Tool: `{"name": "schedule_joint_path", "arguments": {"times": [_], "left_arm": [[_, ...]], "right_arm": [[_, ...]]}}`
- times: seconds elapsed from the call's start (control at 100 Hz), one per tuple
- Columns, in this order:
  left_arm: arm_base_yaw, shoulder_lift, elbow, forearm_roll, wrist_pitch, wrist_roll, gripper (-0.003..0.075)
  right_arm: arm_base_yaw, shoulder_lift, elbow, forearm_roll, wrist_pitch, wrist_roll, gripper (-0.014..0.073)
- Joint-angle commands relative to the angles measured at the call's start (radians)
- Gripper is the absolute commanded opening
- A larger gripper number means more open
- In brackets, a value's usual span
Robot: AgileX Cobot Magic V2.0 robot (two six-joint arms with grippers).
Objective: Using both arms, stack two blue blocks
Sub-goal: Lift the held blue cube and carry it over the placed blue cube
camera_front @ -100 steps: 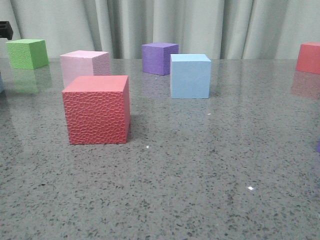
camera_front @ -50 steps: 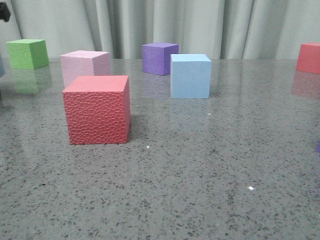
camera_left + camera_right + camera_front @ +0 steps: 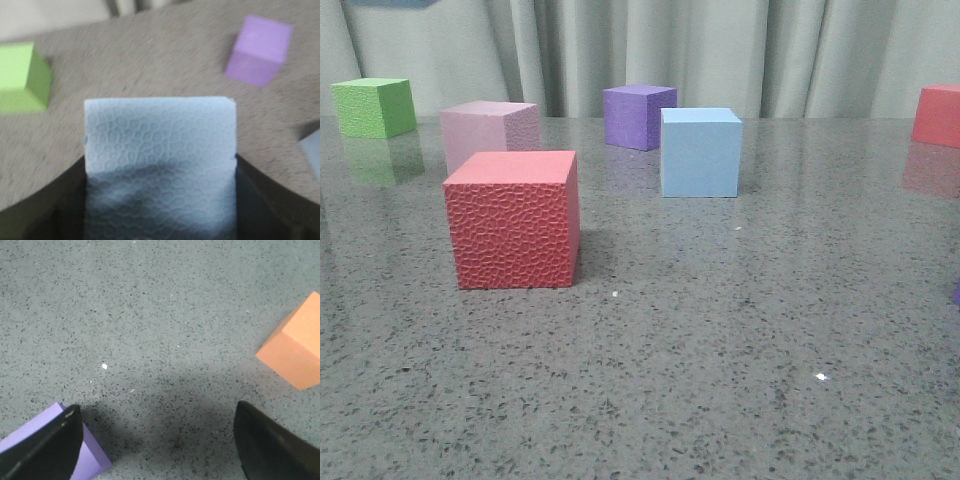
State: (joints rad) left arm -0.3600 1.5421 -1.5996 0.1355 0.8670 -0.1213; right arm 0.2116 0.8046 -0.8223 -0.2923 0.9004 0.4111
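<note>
One pale blue block (image 3: 700,152) stands on the grey table, right of centre and just in front of the purple cube (image 3: 638,116). My left gripper (image 3: 160,200) is shut on the other blue block (image 3: 160,155), which has a pebbled face and sits between the dark fingers (image 3: 250,200) above the table. Only that block's lower edge (image 3: 390,3) shows in the front view, at the top left. My right gripper (image 3: 157,440) is open and empty over bare table, away from both blocks. Neither gripper itself shows in the front view.
A pebbled red cube (image 3: 513,220) stands front left, with a pink cube (image 3: 488,132) behind it. A green cube (image 3: 373,107) is at the far left and another red cube (image 3: 938,115) at the far right. By my right gripper are a purple cube (image 3: 92,460) and an orange cube (image 3: 297,347).
My left gripper has risen with the blue block at the left edge of the front view. Its dark body has left the frame, and only the block's edge shows at the top.
</note>
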Motion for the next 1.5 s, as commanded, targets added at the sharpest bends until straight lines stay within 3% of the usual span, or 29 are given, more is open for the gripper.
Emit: {"name": "schedule_joint_path", "arguments": {"times": [0.0,0.32,0.7,1.28,1.49], "left_arm": [[-0.027,-0.011,-0.082,-0.042,-0.046,0.079,0.0260],[-0.087,0.136,-0.253,-0.223,-0.035,0.328,0.0260],[-0.200,0.334,-0.453,-0.252,0.021,0.466,0.0260],[-0.227,0.350,-0.462,-0.261,-0.026,0.468,0.0260],[-0.227,0.351,-0.462,-0.375,0.002,0.686,0.0260]], "right_arm": [[-0.007,-0.009,-0.024,-0.028,-0.050,-0.008,0.0610],[-0.007,-0.009,-0.024,-0.028,-0.050,-0.008,0.0610],[-0.007,-0.009,-0.024,-0.029,-0.050,-0.008,0.0610],[-0.007,-0.009,-0.024,-0.029,-0.051,-0.008,0.0610],[-0.007,-0.009,-0.024,-0.029,-0.054,-0.008,0.0610]]}}
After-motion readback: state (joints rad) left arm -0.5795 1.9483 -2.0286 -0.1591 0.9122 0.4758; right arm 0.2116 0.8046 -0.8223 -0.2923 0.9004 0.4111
